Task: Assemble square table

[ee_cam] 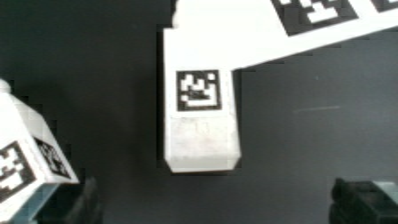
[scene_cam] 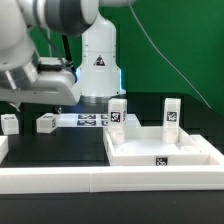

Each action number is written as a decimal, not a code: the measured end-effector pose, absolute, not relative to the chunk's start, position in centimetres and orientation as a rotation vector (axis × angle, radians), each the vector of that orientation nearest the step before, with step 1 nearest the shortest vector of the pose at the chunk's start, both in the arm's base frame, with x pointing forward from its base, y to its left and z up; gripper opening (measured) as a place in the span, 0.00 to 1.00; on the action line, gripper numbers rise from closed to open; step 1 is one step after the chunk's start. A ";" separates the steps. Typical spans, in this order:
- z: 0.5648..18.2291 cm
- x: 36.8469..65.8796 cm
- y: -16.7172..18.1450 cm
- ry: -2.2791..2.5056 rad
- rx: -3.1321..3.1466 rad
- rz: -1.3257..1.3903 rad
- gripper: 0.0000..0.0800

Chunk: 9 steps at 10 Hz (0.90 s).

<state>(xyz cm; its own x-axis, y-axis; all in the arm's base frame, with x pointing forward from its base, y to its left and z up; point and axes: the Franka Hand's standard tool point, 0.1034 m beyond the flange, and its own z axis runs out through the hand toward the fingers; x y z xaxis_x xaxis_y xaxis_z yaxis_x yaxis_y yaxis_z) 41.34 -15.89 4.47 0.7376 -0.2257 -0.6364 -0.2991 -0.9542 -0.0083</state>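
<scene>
The white square tabletop point(scene_cam: 160, 150) lies at the exterior view's right, with two white tagged legs standing on it point(scene_cam: 117, 110) point(scene_cam: 171, 113). Two loose legs lie on the dark table at the left point(scene_cam: 46, 123) point(scene_cam: 10, 123). My arm's wrist point(scene_cam: 52, 82) hangs above them; the fingers barely show there. In the wrist view my gripper point(ee_cam: 210, 205) is open and empty, its dark fingertips point(ee_cam: 365, 200) at the frame's corners. One loose leg point(ee_cam: 199, 110) lies just ahead of the gap between them, and the other leg point(ee_cam: 27, 150) lies beside it.
The marker board point(scene_cam: 90, 120) lies behind the loose legs, and its tagged edge point(ee_cam: 311, 20) touches the leg's far end. Long white border rails point(scene_cam: 90, 182) run along the front. The robot base point(scene_cam: 98, 65) stands behind.
</scene>
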 end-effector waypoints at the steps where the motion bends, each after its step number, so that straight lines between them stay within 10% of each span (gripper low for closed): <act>1: 4.4 41.4 -15.9 0.428 -2.829 1.008 0.81; 9: 3.5 40.2 -16.1 0.445 -2.731 1.207 0.81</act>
